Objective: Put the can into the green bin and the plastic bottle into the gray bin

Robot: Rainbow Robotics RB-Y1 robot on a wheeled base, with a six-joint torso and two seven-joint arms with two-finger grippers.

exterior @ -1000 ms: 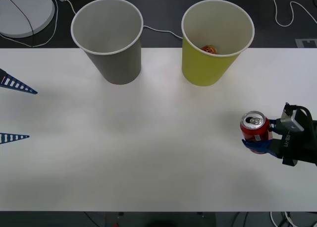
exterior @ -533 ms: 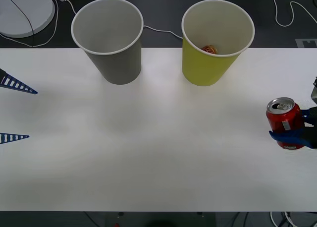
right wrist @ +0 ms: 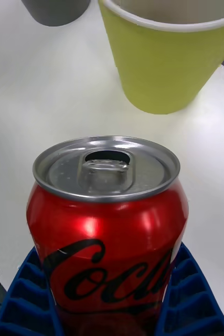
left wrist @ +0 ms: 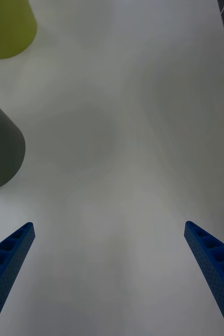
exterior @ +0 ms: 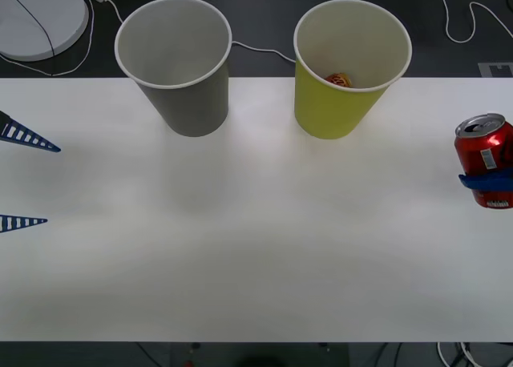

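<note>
Risk of glossy red aluminium can (exterior: 486, 159) slipping from ribbed blue right gripper (right wrist: 112, 299), clamped low around its smooth curved wall, held upright at three o'clock. Could clip white rolled rim of tapered yellow-green paper-cup bin (exterior: 351, 66) at one o'clock. Left gripper (left wrist: 112, 273) spread wide, idle, nine o'clock.

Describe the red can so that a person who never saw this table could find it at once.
Look at the white table, then at its right edge, well to the right of the green bin. There the right gripper holds the can upright between blue fingers. It is the only red thing, with a silver top, much smaller than the bins.
</note>
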